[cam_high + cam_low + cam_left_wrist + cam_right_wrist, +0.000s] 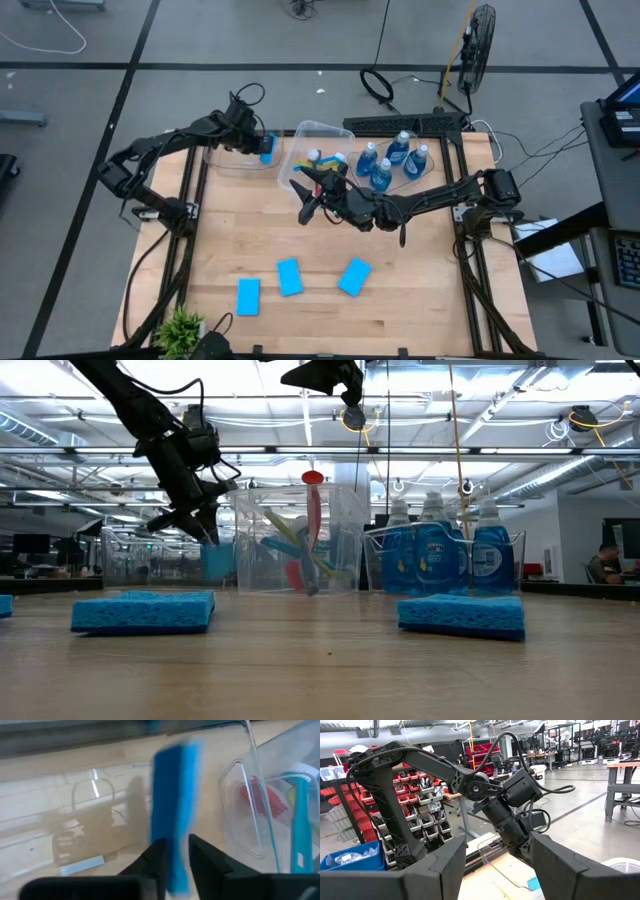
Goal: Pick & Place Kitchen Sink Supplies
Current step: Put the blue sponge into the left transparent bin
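The left gripper (174, 851) hung over the clear tub (232, 160) at the bench's far left edge, jaws parted only narrowly with a blue sponge (172, 810) upright between them (whether pinched or loose, I couldn't tell). The right gripper (303, 193) hovered open, empty, by the brush tub (312, 135). Three sponges (290, 277) lay near the front edge.

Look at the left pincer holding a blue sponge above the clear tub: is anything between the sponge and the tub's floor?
Nothing visible. The left pincer holds the sponge upright over the clear tub, whose floor beneath looks bare.
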Motion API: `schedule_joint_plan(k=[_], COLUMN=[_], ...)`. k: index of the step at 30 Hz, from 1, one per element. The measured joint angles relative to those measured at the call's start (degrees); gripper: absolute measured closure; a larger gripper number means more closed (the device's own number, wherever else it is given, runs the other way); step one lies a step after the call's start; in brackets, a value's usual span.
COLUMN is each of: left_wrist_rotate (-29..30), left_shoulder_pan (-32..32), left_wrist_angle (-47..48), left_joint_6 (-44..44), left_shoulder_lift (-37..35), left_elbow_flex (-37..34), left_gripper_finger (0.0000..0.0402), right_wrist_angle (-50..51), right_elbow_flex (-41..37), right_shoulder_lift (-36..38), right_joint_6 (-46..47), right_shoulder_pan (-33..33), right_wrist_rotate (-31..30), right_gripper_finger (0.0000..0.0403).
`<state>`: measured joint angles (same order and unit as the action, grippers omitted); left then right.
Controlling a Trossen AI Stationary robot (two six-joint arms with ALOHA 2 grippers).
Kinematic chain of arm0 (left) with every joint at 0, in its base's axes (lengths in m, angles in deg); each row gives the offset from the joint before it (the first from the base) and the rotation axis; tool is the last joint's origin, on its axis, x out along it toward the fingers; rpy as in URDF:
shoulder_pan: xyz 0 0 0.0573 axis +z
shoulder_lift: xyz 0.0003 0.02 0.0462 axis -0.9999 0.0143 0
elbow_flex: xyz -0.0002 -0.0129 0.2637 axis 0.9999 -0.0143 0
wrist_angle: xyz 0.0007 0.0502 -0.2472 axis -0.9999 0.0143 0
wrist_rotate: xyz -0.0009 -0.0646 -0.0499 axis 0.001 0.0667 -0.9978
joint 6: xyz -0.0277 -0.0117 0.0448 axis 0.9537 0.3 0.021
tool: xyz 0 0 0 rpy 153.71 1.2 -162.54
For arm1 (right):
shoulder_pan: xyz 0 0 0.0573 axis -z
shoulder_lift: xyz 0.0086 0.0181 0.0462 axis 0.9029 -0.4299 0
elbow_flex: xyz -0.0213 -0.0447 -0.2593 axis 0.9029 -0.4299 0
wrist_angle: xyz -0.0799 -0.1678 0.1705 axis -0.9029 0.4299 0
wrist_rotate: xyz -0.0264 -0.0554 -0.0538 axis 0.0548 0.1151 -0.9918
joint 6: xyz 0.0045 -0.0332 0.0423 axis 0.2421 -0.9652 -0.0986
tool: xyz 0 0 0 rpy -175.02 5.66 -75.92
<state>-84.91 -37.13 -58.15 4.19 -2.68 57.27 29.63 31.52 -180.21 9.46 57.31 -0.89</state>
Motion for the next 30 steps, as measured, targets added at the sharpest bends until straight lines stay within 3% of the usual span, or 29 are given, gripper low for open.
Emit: schedule_joint_plan(k=[15, 23, 30], left_wrist_rotate=[1.22, -3.95, -8.22], left_shoulder_pan=[1.11, 1.31, -3.23], left_wrist_angle=[-0.28, -0.26, 0.97], left_joint_6=[-2.5, -2.64, -2.49], left_shoulder_lift=[-2.2, -12.98, -24.97], left_elbow_flex=[-0.02, -0.07, -0.07], left_gripper_finger=[0.0176, 0.0139, 0.0132], right_wrist_angle=[0.0, 0.02, 0.04], right_elbow_flex=[0.0, 0.0, 0.0], right_shoulder_lift=[0.0, 0.0, 0.0], right_joint_6=[0.02, 0.02, 0.0], right_shoulder_pan=[0.0, 0.0, 0.0], right_wrist_rotate=[0.01, 0.01, 0.0], right_gripper_finger=[0.02, 0.0201, 0.0201])
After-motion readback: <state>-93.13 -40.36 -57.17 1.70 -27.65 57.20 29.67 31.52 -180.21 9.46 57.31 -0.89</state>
